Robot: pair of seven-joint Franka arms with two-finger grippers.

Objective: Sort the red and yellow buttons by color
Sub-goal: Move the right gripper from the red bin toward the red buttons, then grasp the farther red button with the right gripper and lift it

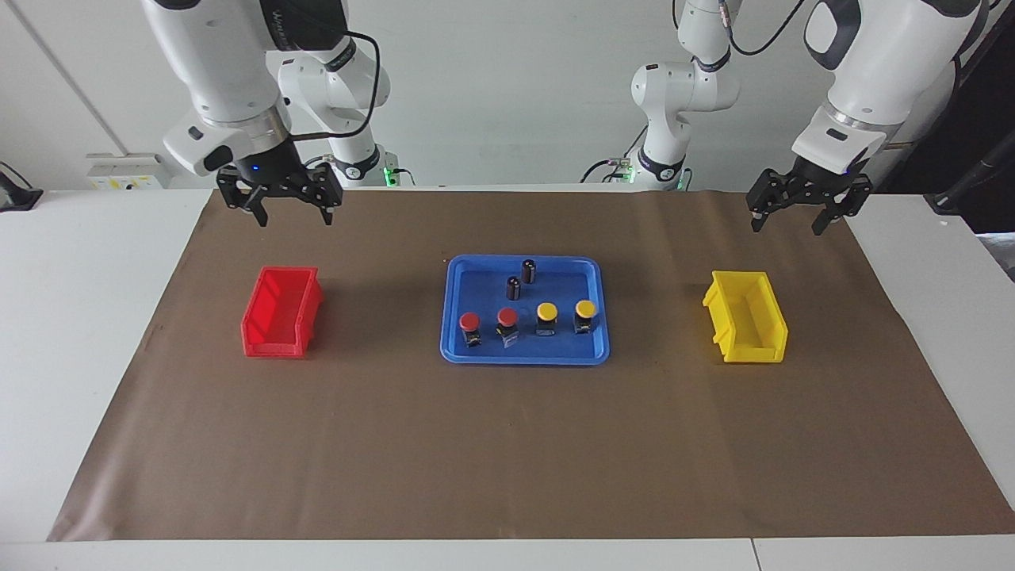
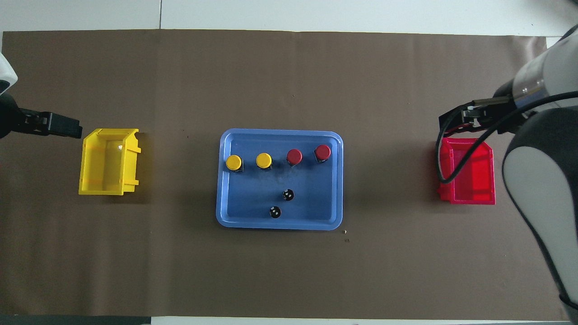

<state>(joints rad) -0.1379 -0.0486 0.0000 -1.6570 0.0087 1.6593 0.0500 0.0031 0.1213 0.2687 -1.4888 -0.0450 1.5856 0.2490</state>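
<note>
Right end effector (image 1: 289, 208): wide, empty, above my red bin (image 1: 281, 312).
Left end effector (image 1: 799, 212): wide, waiting.
Risk: I may clip neighbouring red buttons (image 1: 488, 327).

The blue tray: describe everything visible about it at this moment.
The blue tray is a shallow rectangular dish, plastic by its look, with rounded corners and a raised rim. It lies flat on the brown paper mid-table, between the red bin and the yellow bin. It holds two red buttons, two yellow buttons and two dark cylinders. No gripper touches it.
</note>
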